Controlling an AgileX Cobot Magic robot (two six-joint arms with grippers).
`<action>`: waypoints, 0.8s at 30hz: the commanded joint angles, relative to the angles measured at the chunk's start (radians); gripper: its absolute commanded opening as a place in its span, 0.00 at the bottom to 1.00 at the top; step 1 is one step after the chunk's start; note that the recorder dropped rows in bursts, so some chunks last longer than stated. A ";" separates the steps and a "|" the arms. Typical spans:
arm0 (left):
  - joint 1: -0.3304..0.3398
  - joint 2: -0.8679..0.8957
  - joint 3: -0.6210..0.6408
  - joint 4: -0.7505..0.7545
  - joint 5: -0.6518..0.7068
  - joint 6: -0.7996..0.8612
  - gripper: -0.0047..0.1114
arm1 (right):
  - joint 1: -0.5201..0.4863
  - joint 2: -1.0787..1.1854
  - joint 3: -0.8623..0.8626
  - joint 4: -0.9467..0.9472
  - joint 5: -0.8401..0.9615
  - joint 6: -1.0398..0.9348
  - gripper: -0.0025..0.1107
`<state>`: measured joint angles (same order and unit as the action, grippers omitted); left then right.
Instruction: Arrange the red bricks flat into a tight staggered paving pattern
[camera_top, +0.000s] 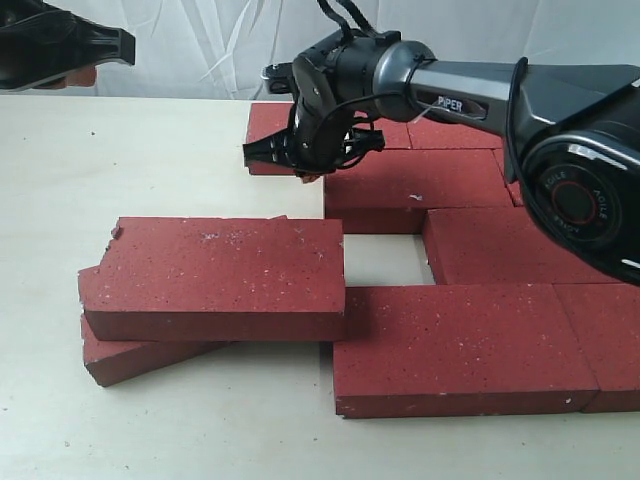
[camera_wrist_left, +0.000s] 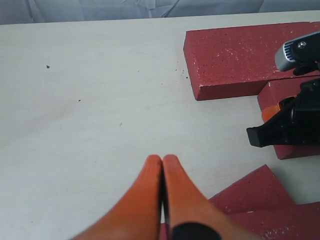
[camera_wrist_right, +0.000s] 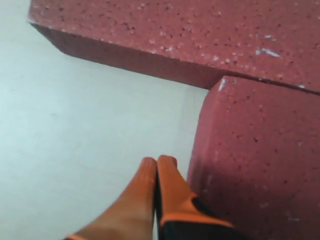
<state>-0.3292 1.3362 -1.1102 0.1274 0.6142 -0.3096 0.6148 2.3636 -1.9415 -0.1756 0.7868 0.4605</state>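
Shut tight and empty at far left, left gripper (camera_wrist_left: 162, 162) over bare table (camera_top: 150, 160). Next, two red bricks (camera_top: 215, 275) stacked, long axes left-right, lower one skewed. Then right gripper (camera_wrist_right: 157, 162), also pinched together, holding nothing, just beside a laid brick's end. Rightward, at least six more flat, lengthwise across, one gap among them.

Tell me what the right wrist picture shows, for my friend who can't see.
The right gripper, orange-tipped, shut and empty, points over a pale table beside a red brick. A second red brick lies across beyond it.
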 joint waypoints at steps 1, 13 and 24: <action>0.000 -0.006 0.003 -0.006 -0.009 -0.003 0.04 | -0.002 -0.037 0.000 0.076 -0.018 -0.067 0.01; 0.000 -0.006 0.003 -0.008 -0.009 -0.003 0.04 | -0.002 -0.133 0.000 0.126 0.127 -0.157 0.01; 0.000 -0.006 0.003 -0.007 -0.005 -0.003 0.04 | -0.002 -0.228 0.002 0.126 0.383 -0.224 0.01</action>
<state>-0.3292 1.3362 -1.1102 0.1274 0.6142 -0.3096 0.6148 2.1689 -1.9415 -0.0485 1.1103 0.2608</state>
